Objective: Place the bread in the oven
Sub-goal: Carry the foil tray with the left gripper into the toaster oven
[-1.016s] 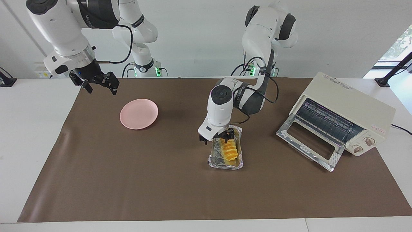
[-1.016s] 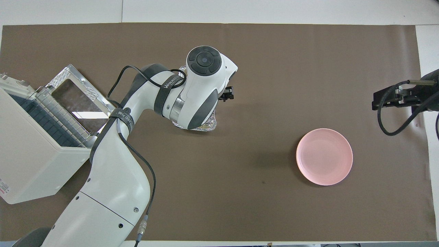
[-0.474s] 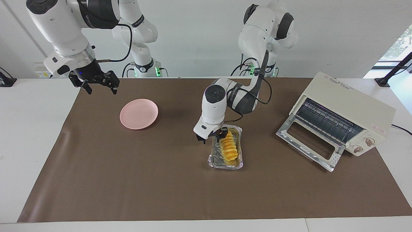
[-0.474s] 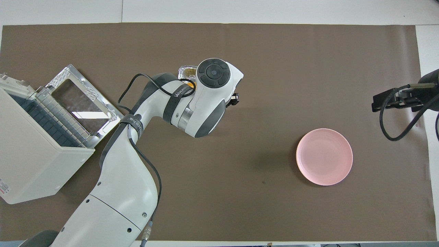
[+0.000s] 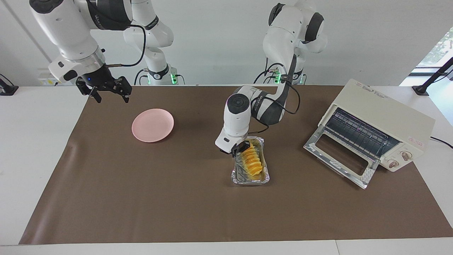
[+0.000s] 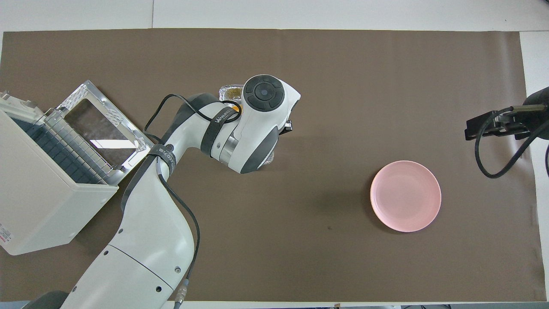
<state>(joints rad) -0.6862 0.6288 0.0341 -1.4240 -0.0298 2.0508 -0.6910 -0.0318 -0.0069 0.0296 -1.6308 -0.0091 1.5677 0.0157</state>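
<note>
My left hand (image 5: 238,150) is pinching the rim of the crinkled silver foil tray (image 5: 250,176) mid-frame; the light, soft ridged yellow-orange bread (image 5: 252,162) lies inside, so I'd carry gently

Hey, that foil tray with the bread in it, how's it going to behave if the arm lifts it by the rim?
The foil tray looks thin and crinkled, so its rim would probably bend rather than stay stiff. It is likely light, so it may tilt toward the bread lying in it. The left gripper is shut at its rim, and a hard pinch could crease it.
</note>
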